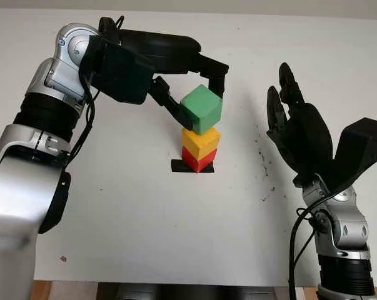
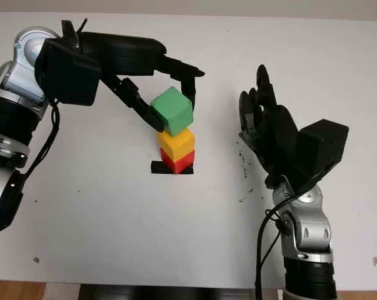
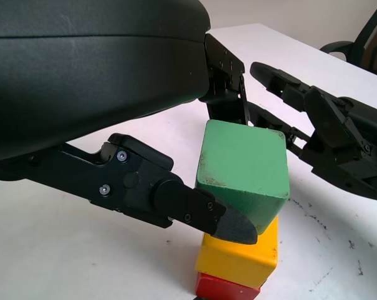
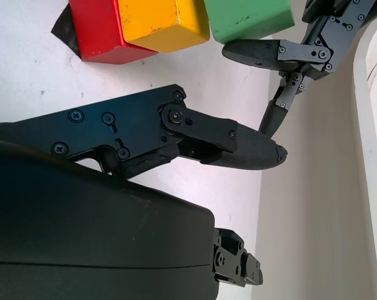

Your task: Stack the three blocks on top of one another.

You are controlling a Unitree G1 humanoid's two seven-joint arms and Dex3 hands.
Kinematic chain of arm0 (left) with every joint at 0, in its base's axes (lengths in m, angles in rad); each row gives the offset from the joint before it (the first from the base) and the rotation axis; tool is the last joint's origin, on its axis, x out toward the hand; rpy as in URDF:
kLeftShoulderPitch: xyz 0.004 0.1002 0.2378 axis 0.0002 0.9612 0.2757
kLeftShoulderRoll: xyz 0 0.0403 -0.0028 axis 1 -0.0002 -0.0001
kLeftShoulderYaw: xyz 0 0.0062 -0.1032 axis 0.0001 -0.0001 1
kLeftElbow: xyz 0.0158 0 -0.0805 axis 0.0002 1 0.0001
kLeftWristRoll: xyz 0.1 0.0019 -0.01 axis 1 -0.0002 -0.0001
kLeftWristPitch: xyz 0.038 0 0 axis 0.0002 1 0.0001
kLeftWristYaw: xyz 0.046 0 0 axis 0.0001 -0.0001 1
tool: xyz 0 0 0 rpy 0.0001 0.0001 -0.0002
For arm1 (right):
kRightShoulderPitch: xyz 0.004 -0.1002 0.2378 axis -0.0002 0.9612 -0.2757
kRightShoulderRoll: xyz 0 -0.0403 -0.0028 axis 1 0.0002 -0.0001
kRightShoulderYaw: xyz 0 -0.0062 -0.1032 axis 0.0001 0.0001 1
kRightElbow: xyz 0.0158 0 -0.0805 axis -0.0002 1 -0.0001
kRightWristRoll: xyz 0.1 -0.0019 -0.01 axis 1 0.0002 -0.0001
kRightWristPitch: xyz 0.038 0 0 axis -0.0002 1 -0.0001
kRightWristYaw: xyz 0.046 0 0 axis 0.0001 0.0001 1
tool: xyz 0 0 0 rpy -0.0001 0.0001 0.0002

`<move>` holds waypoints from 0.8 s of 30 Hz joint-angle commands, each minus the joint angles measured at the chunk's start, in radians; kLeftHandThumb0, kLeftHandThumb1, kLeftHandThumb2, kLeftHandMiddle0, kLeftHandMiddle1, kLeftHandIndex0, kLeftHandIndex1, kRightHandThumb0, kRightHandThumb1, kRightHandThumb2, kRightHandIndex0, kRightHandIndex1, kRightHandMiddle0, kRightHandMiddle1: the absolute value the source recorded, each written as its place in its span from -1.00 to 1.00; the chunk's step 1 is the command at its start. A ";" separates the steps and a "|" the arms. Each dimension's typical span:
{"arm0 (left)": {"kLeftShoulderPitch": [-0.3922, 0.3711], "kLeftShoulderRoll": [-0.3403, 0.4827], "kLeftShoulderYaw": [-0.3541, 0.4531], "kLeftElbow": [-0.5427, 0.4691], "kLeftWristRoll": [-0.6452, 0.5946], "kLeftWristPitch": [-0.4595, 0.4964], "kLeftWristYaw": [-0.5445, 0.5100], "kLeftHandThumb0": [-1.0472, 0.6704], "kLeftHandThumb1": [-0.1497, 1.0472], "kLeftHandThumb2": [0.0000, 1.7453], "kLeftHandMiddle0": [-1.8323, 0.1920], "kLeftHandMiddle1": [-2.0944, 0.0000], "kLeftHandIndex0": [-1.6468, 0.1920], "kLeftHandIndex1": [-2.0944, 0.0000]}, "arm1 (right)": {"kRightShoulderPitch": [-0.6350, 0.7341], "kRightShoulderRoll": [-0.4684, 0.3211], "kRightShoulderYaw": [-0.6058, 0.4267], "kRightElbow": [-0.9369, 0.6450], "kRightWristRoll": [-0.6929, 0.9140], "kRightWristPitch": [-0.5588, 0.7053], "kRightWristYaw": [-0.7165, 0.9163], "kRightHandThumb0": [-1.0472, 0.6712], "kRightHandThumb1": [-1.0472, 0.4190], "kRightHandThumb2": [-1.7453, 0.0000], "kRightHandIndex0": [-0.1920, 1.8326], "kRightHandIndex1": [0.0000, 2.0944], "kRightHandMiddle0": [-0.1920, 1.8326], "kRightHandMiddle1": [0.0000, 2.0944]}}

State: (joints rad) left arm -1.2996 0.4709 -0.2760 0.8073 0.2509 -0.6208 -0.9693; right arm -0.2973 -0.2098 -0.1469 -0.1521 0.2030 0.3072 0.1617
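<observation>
Last placement in hand: left hand (image 1: 194, 94) clamped on the green block (image 1: 202, 109), tilted, sitting on or just over the yellow block (image 1: 201, 142) (contact unclear), which rests on the red block (image 1: 197, 159) over a black tape mark (image 1: 179, 166) near mid-table. Next, likely: level the green block, square it over the yellow, then let go gently. Right hand (image 1: 301, 134) open, at 3 o'clock of the stack, apart. White table (image 1: 144, 225) otherwise unobstructed. Risk: toppling on release.
</observation>
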 commanded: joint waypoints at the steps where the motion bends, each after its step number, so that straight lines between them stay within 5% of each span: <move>1: -0.009 0.007 -0.001 0.003 -0.011 0.004 -0.009 -0.38 1.00 -0.84 0.69 0.95 0.49 -0.50 | 0.013 0.005 -0.004 -0.012 0.003 -0.013 -0.002 -0.49 -1.00 0.25 -1.00 -1.00 -1.00 -1.00; 24: -0.024 0.008 -0.009 0.009 -0.019 0.009 -0.089 -0.39 1.00 -0.88 0.69 0.95 0.46 -0.44 | 0.021 0.005 0.005 -0.010 -0.014 -0.021 -0.004 -0.49 -1.00 0.24 -1.00 -1.00 -1.00 -1.00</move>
State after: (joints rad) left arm -1.2995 0.4709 -0.2803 0.8163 0.2315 -0.6125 -1.0566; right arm -0.2868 -0.2091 -0.1401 -0.1521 0.1906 0.2894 0.1605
